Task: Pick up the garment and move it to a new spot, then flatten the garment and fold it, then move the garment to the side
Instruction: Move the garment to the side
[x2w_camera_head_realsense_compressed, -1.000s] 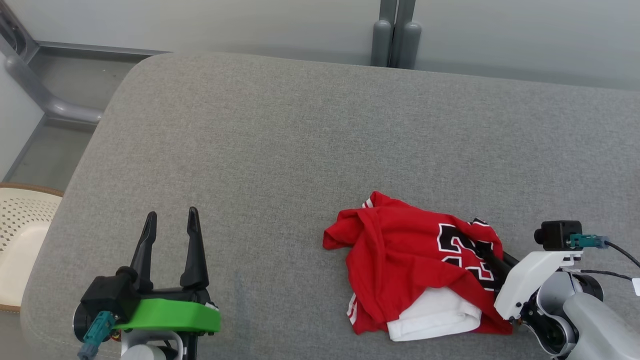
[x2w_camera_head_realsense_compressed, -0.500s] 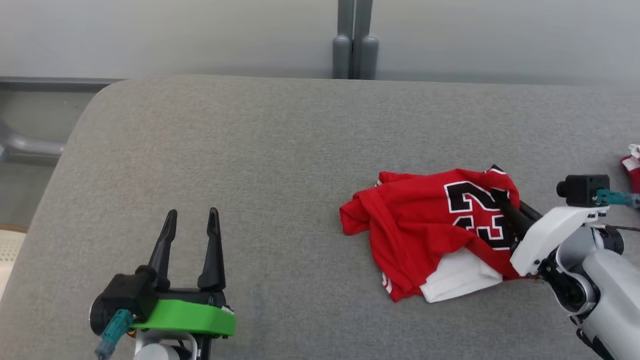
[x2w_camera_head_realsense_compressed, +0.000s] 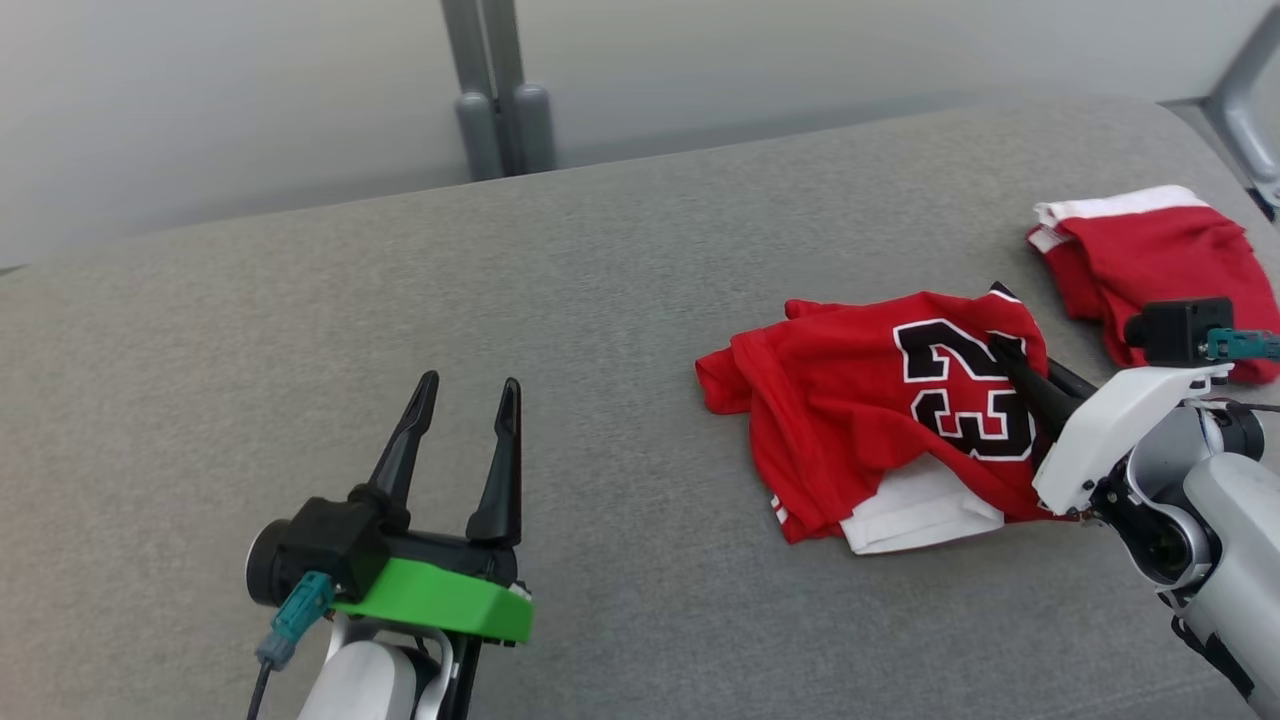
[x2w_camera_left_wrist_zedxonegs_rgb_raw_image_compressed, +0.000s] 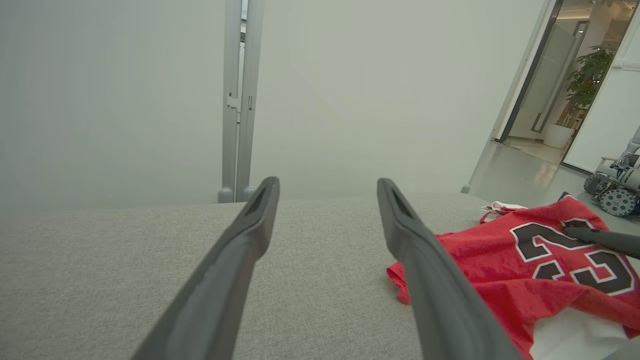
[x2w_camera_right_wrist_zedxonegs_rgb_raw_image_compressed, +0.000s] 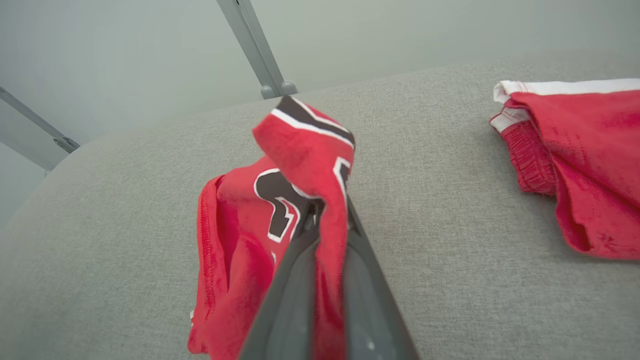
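A crumpled red garment (x2w_camera_head_realsense_compressed: 860, 420) with a black number 23 and a white inner layer lies on the grey cushioned surface (x2w_camera_head_realsense_compressed: 600, 300), right of centre. My right gripper (x2w_camera_head_realsense_compressed: 1005, 355) is shut on a fold of that garment (x2w_camera_right_wrist_zedxonegs_rgb_raw_image_compressed: 305, 150) at its right edge, the cloth pinched between the fingers (x2w_camera_right_wrist_zedxonegs_rgb_raw_image_compressed: 295, 280). My left gripper (x2w_camera_head_realsense_compressed: 468, 385) hangs open over bare cushion at the lower left, well left of the garment (x2w_camera_left_wrist_zedxonegs_rgb_raw_image_compressed: 540, 265), with nothing between its fingers (x2w_camera_left_wrist_zedxonegs_rgb_raw_image_compressed: 240, 250).
A second red piece with white trim (x2w_camera_head_realsense_compressed: 1150, 245) lies at the far right of the cushion, also seen in the right wrist view (x2w_camera_right_wrist_zedxonegs_rgb_raw_image_compressed: 580, 150). A grey wall post (x2w_camera_head_realsense_compressed: 495, 90) stands behind the far edge. A doorway and plant (x2w_camera_left_wrist_zedxonegs_rgb_raw_image_compressed: 590, 85) lie beyond.
The head camera has swung to the right, bringing the second red piece into view. My right gripper stays shut on the garment, which has been lifted at its right edge; the left gripper stays open.
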